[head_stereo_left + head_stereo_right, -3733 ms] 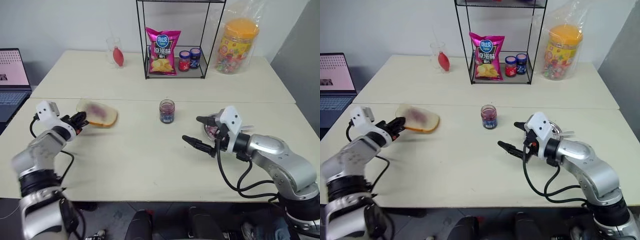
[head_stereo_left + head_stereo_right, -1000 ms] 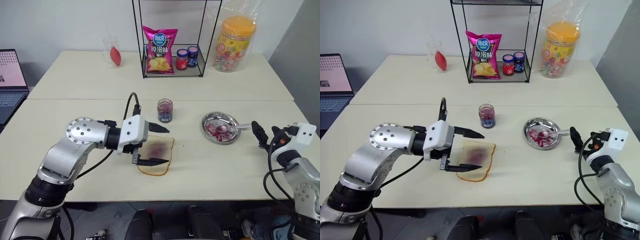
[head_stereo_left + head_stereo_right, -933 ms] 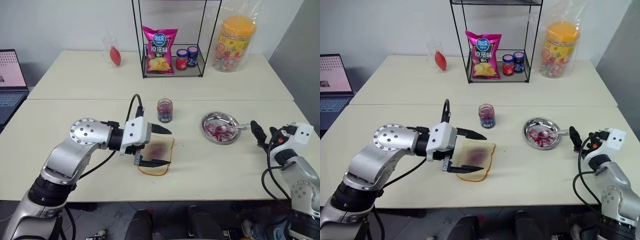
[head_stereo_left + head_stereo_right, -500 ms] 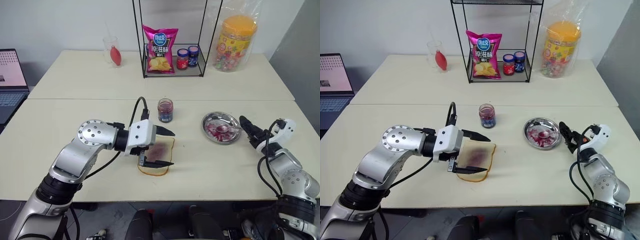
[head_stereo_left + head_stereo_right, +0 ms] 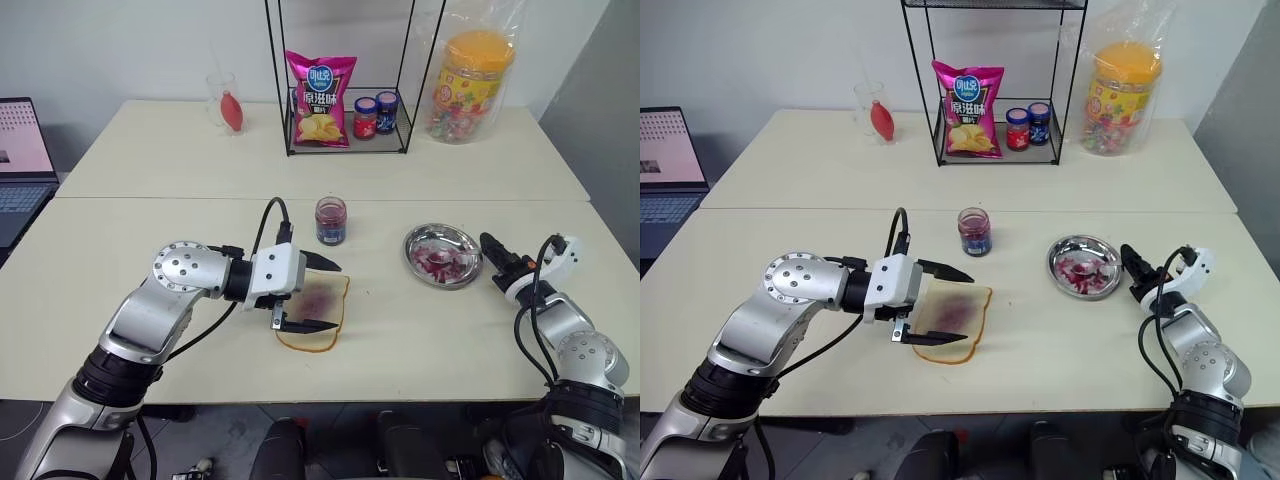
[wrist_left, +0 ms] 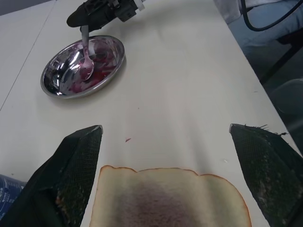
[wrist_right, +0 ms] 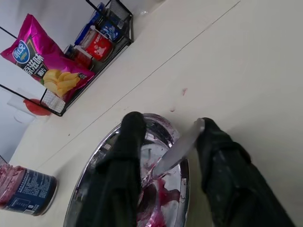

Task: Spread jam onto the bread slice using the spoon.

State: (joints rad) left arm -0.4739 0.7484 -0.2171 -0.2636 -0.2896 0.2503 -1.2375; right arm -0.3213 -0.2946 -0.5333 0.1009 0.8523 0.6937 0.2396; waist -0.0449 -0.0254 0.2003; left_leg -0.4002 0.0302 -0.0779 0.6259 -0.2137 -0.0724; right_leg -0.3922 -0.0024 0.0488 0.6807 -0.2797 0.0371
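The bread slice (image 5: 318, 300), with a purplish stain in its middle, lies flat on the table in front of the jam jar (image 5: 331, 221). My left gripper (image 5: 339, 296) hovers open over it, one finger on each side of the slice (image 6: 170, 198). Jam also smears the round metal dish (image 5: 408, 255). In that dish lies the spoon (image 6: 86, 56), its bowl red. My right gripper (image 7: 169, 120) is at the dish's right rim with the spoon handle (image 7: 182, 144) between its fingers. The handle rests against one finger, and a gap shows to the other.
A black wire rack at the back holds a pink chips bag (image 5: 318, 90) and three small capped jars (image 5: 375, 115). A candy tub (image 5: 472, 88) stands to its right and a glass (image 5: 226, 102) to its left. A laptop (image 5: 15, 150) sits at the far left edge.
My right gripper has moved in to the dish, rolled, and narrowed its fingers around the spoon handle. The left gripper has stayed over the bread, which it had earlier brought from the far left.
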